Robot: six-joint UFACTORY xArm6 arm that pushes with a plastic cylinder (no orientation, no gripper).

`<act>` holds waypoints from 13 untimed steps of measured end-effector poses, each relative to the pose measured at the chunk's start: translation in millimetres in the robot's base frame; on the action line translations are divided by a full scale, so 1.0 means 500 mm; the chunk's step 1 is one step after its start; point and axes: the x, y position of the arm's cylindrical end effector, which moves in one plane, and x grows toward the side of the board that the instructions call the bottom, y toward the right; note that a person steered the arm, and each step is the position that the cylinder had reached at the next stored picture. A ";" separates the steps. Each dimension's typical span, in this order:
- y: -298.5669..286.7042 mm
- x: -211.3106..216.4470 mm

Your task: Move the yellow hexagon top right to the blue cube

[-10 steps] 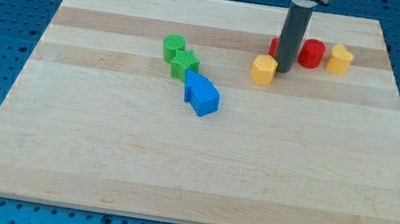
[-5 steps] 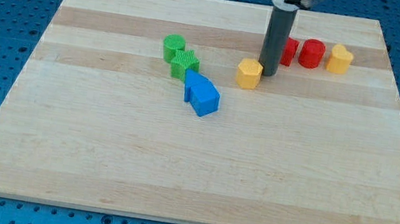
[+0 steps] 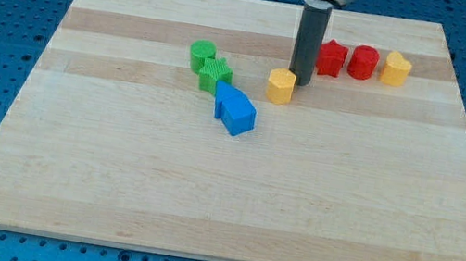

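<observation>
The yellow hexagon (image 3: 281,87) lies on the wooden board (image 3: 230,205), up and to the right of the blue cube (image 3: 237,113), with a small gap between them. A second blue block (image 3: 224,93) touches the cube's upper left. My tip (image 3: 298,84) is at the hexagon's right edge, touching it. The dark rod rises from there to the view's top.
A green cylinder (image 3: 202,53) and a green star-like block (image 3: 215,76) sit left of the hexagon, above the blue blocks. A red star-like block (image 3: 332,58), a red cylinder (image 3: 363,63) and another yellow block (image 3: 396,69) stand in a row at the upper right.
My tip has moved left and slightly down, pushing the yellow hexagon left toward the blue cube. The red star block, earlier hidden by the rod, now shows. Other blocks have not moved.
</observation>
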 end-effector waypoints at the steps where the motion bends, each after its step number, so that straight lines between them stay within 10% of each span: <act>1: -0.007 -0.001; 13: -0.016 0.046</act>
